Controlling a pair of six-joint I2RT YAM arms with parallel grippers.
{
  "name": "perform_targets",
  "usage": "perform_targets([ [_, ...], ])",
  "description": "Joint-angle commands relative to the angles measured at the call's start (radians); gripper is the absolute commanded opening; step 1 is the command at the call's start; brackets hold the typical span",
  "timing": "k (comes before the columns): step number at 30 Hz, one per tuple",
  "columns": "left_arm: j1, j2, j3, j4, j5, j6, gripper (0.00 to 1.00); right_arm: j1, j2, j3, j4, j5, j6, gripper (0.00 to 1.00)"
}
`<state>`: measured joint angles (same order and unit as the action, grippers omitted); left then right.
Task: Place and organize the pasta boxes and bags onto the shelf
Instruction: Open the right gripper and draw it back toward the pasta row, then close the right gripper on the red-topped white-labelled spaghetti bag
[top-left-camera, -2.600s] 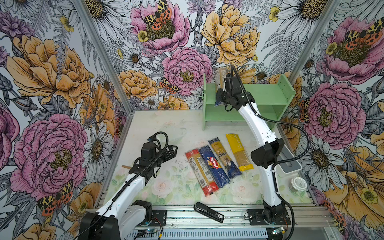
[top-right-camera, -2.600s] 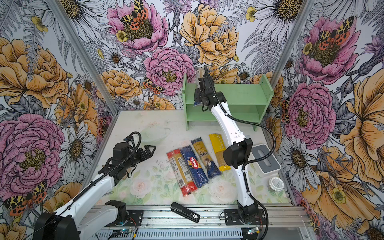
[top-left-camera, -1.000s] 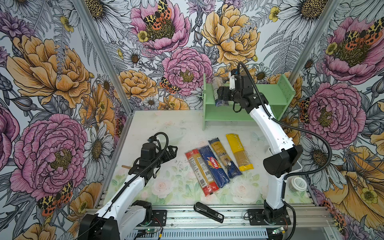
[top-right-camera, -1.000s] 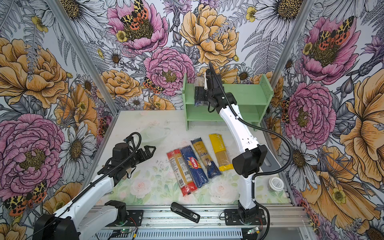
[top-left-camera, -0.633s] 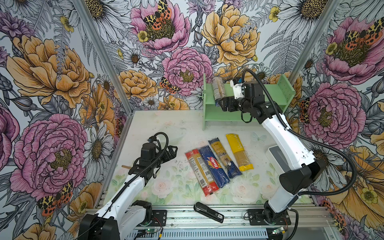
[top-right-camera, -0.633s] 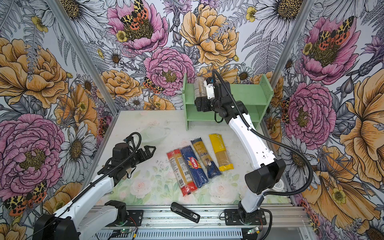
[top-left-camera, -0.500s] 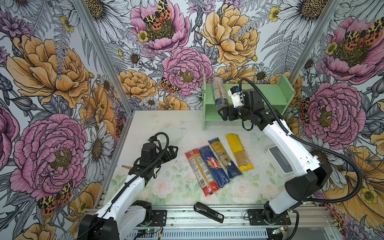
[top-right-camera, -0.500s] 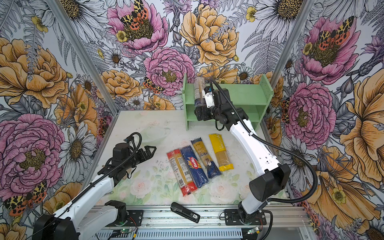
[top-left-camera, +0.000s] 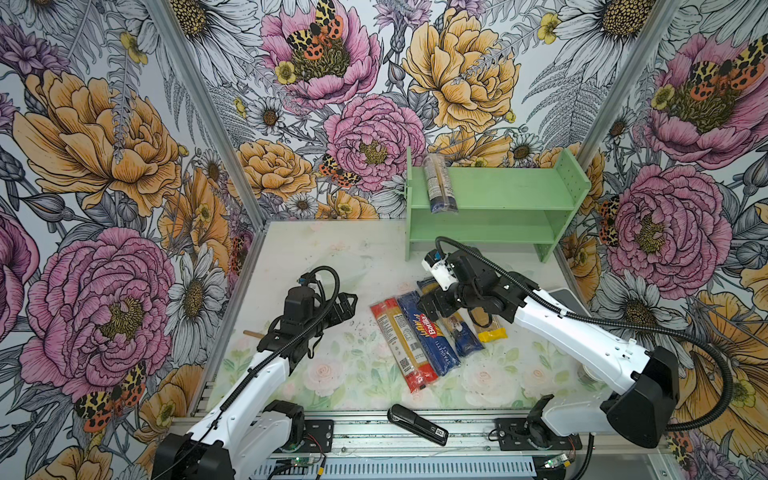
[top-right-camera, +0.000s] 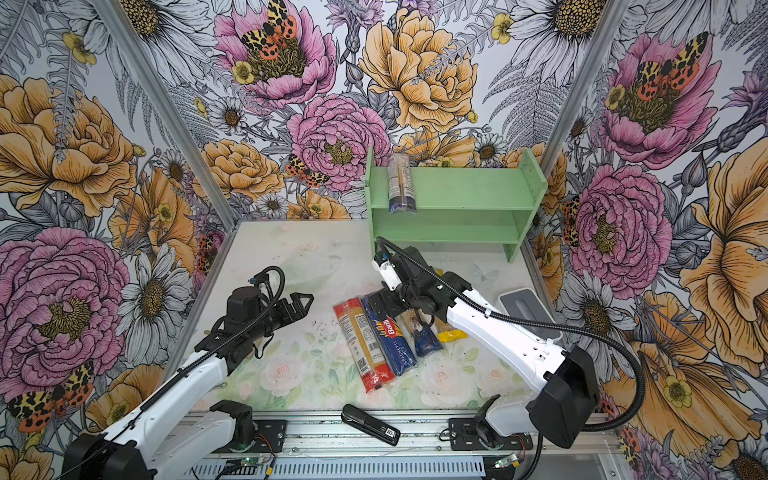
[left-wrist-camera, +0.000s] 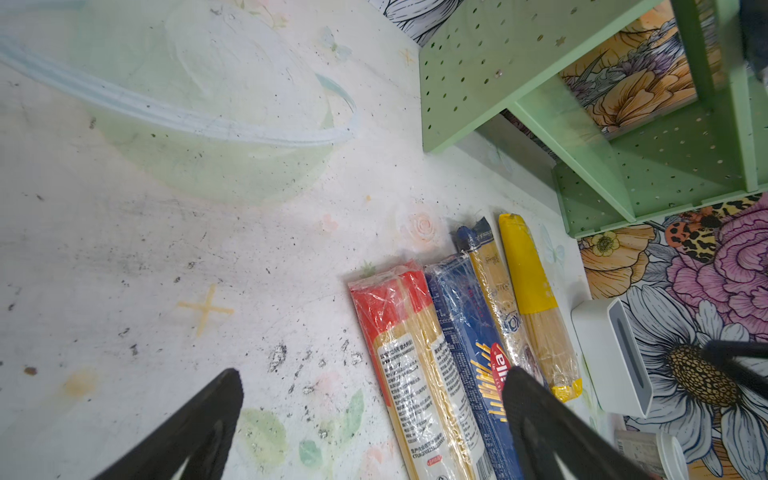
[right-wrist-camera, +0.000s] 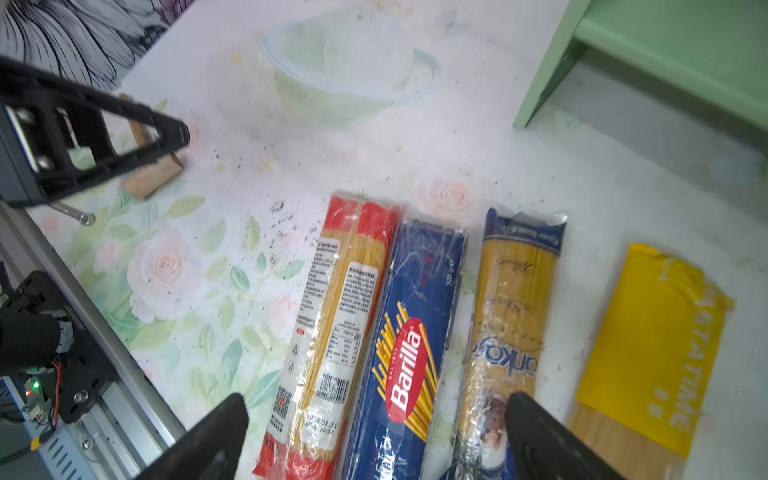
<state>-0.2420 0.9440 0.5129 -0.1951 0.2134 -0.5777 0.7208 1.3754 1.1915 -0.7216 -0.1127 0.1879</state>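
The dark blue pack (right-wrist-camera: 409, 332) reads "Barilla" (also "SPAGHETTI"); the yellow pack (right-wrist-camera: 648, 332) shows "TATIME".

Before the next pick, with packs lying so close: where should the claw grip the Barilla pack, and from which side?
Probably mid-length across its narrow width, from straight above: the Barilla pack lies flat, red-ended pack and blue-gold pack close along both sides.

L gripper (left-wrist-camera: 372, 374) & R gripper (right-wrist-camera: 376, 399), both w/ jaws wide apart, empty.

You're in a robot test cell: printed floral wall panels (top-left-camera: 353, 83) close in behind the shelf (top-left-camera: 511, 187), and opposite the shelf runs an aluminium rail (top-left-camera: 361, 436) beside a bare circuit board (top-left-camera: 302, 459).
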Motion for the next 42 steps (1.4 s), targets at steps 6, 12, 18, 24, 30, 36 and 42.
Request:
perform_targets([
  [6, -0.008, -0.009, 0.034, -0.027, -0.031, 0.004, 0.99, 0.173, 0.054, -0.162, 0.159, 0.099, 0.155, 1.00],
  [12, -0.008, -0.002, 0.024, -0.025, -0.036, 0.003, 0.99, 0.259, 0.146, -0.190, 0.184, 0.159, 0.218, 0.99],
  [18, -0.008, -0.010, 0.020, -0.033, -0.039, 0.008, 0.99, 0.295, 0.224, -0.203, 0.214, 0.195, 0.274, 0.99],
  [24, -0.006, -0.002, 0.018, -0.028, -0.032, 0.007, 0.99, 0.304, 0.259, -0.249, 0.301, 0.189, 0.324, 0.99],
  [30, -0.006, 0.001, 0.009, -0.024, -0.034, 0.014, 0.99, 0.322, 0.282, -0.288, 0.367, 0.201, 0.364, 0.96],
  [36, 0.001, 0.006, 0.003, -0.018, -0.028, 0.017, 0.99, 0.366, 0.331, -0.290, 0.401, 0.275, 0.389, 0.95],
  [42, 0.024, 0.007, -0.014, 0.019, 0.033, 0.005, 0.99, 0.385, 0.373, -0.298, 0.409, 0.339, 0.420, 0.94],
])
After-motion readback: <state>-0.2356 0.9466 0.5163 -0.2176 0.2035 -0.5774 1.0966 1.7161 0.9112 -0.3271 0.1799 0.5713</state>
